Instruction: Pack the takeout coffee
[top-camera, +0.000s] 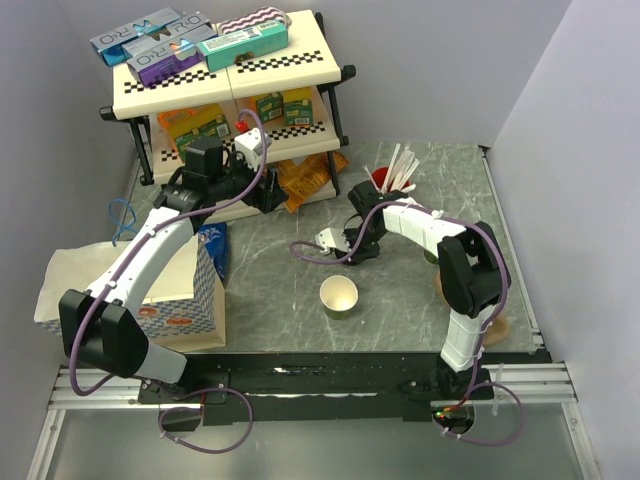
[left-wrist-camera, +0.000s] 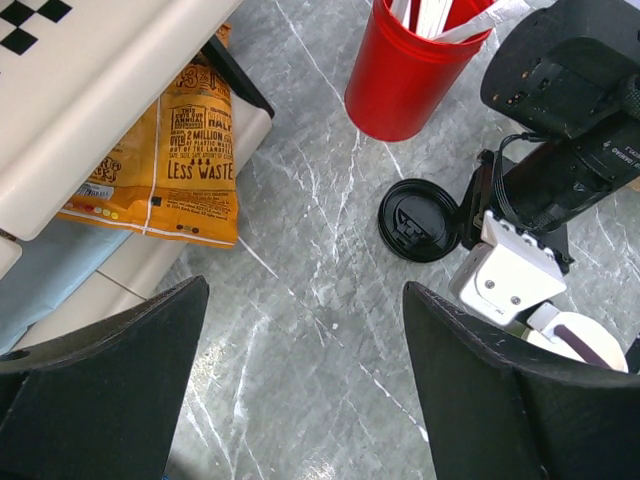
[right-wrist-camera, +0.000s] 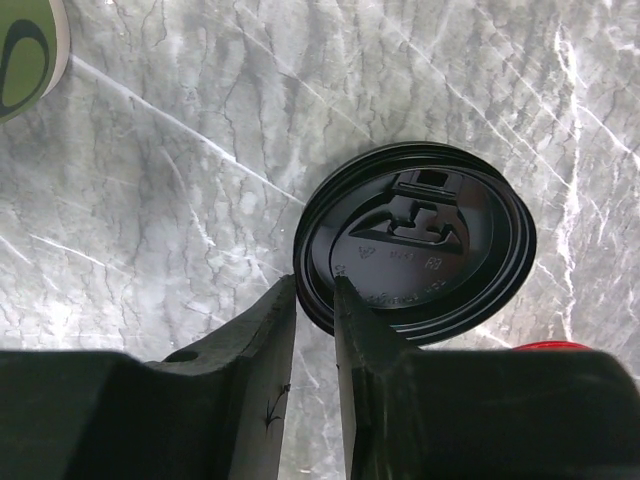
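The takeout coffee's green paper cup (top-camera: 339, 297), cream-white inside, stands open and upright in the middle of the table; its side shows at the corner of the right wrist view (right-wrist-camera: 25, 50). Its round black lid (right-wrist-camera: 430, 240) lies on the grey marble top beside the red cup (left-wrist-camera: 410, 75). My right gripper (right-wrist-camera: 315, 285) is down at the lid's edge, jaws pinched on its rim, one finger outside and one on top. In the left wrist view the lid (left-wrist-camera: 418, 220) sits just left of that gripper. My left gripper (left-wrist-camera: 305, 300) hovers open over bare table near the shelf.
A red cup of white sticks (top-camera: 385, 180) stands behind the right gripper. A three-level shelf (top-camera: 225, 75) with boxes and snack packs fills the back left, an orange snack bag (left-wrist-camera: 180, 150) at its foot. A paper bag and box (top-camera: 180, 300) sit front left.
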